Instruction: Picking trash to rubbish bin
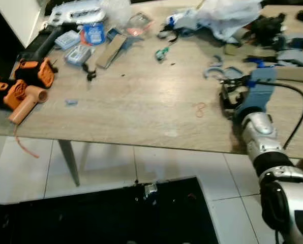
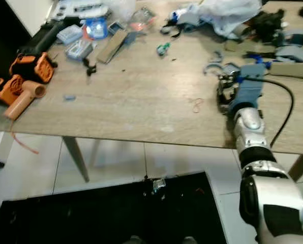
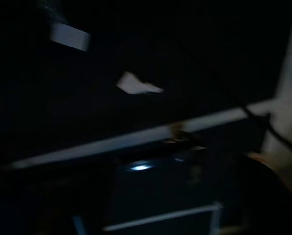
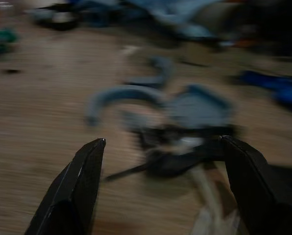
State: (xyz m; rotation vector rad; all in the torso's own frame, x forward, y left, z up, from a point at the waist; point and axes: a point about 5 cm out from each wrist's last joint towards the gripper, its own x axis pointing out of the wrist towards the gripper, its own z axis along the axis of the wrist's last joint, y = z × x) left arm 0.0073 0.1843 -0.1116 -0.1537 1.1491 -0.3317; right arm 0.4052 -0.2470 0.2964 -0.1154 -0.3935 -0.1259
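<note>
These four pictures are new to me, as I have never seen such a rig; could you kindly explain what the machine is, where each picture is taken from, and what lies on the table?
This is a humanoid robot collecting trash. The two top pictures come from its head cameras, looking down on a light wooden table. Its silver right arm reaches over the table, and the right claw, seen from its wrist camera, is open around blurred grey scraps, holding nothing yet. The left wrist picture is too dark to read. On the table lie an orange power tool, a small red rubber band, a crumpled white plastic bag and blue packets. Below stands a black rubbish bin.
</note>
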